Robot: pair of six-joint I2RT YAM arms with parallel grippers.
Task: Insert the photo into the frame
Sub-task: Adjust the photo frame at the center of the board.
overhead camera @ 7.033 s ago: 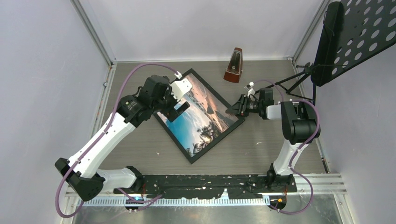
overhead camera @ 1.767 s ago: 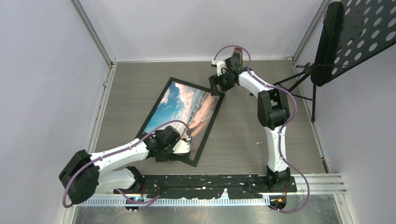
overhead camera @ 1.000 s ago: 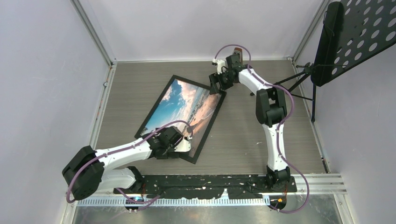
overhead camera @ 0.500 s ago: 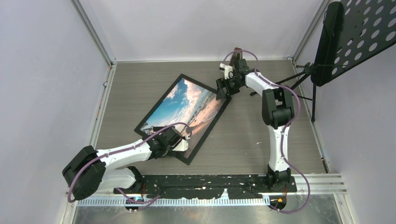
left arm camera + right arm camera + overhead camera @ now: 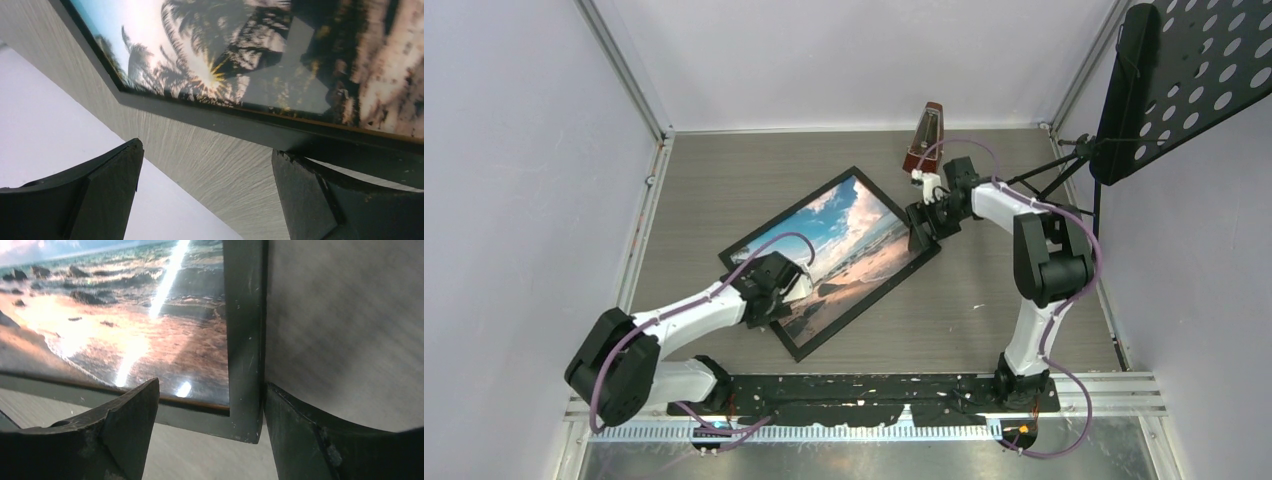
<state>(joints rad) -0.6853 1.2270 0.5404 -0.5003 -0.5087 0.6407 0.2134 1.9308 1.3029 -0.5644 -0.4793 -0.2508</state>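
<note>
Two arms reach in over the grey wood-grain table [image 5: 984,300], one at each end of the frame [image 5: 810,205], which lies flat and skewed in the middle with its black front face up. The photo [image 5: 864,225] sits inside the black border, beach side up, with blue sky and cloud toward the far corner and sand toward the right.

The left end effector [image 5: 774,295] is at the frame's near-left edge, its jaws released and spread wide with nothing between them. In the left wrist view one finger [image 5: 305,200] overlaps the black border just below the palm silhouettes, and the other finger [image 5: 100,195] is over bare table beside the frame's corner; whether the first finger presses on the border cannot be told.

The right end effector [image 5: 921,225] is at the frame's right corner, also unclenched and gripping nothing. In the right wrist view that corner points into the gap, one finger [image 5: 115,435] in front of the border's lower strip and the other [image 5: 310,435] just beside its outer edge.

A brown metronome [image 5: 924,140] stands at the far side, and a black perforated music stand [image 5: 1184,80] fills the far right
</note>
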